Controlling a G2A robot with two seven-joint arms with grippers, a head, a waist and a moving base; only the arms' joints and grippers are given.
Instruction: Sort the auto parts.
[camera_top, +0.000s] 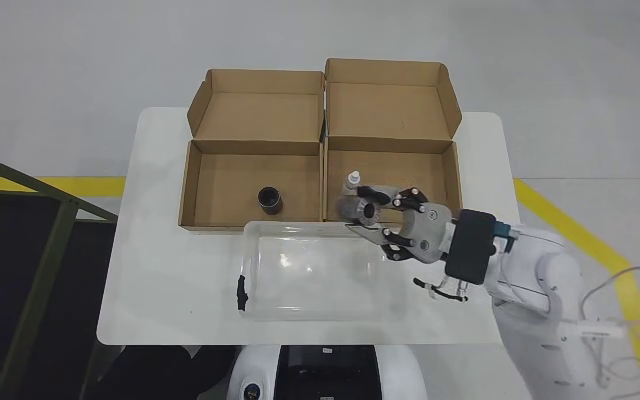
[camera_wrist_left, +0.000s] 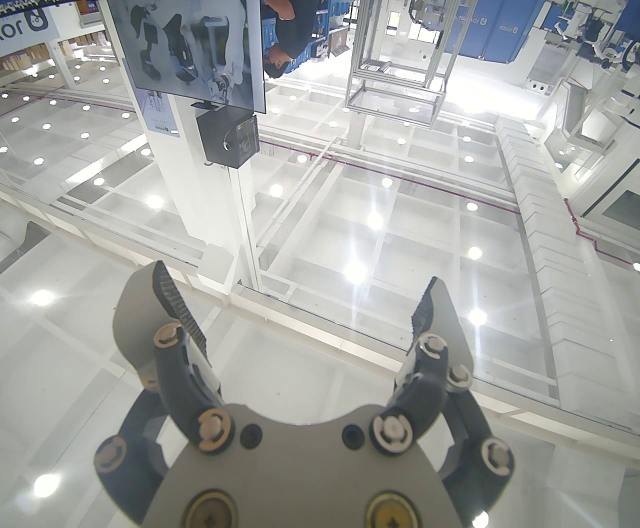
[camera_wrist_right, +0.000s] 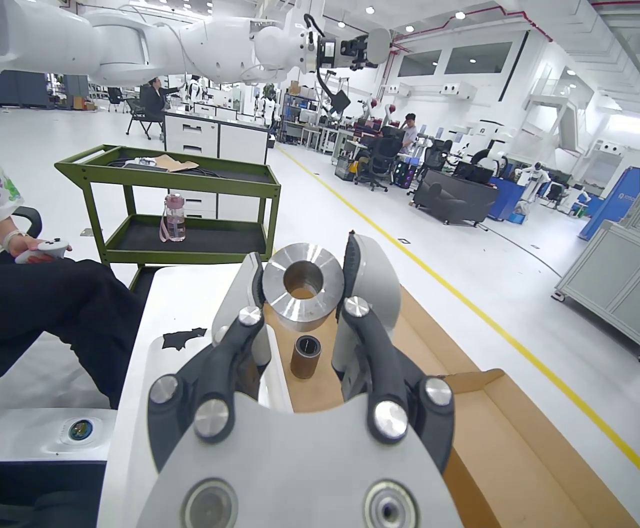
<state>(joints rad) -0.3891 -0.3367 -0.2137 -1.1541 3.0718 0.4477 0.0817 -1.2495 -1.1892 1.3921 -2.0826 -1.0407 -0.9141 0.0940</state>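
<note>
My right jaws clench a steel ring (camera_wrist_right: 302, 287) over the near corner of the right cardboard box (camera_top: 425, 180), while my left jaws gape empty.

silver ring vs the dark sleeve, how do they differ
The silver ring is bright metal and thick-walled; the dark sleeve is dull, dark and thin-walled. The ring is clamped in the right gripper; the sleeve stands free, upright, in a cardboard box. Both are hollow cylinders.
</note>
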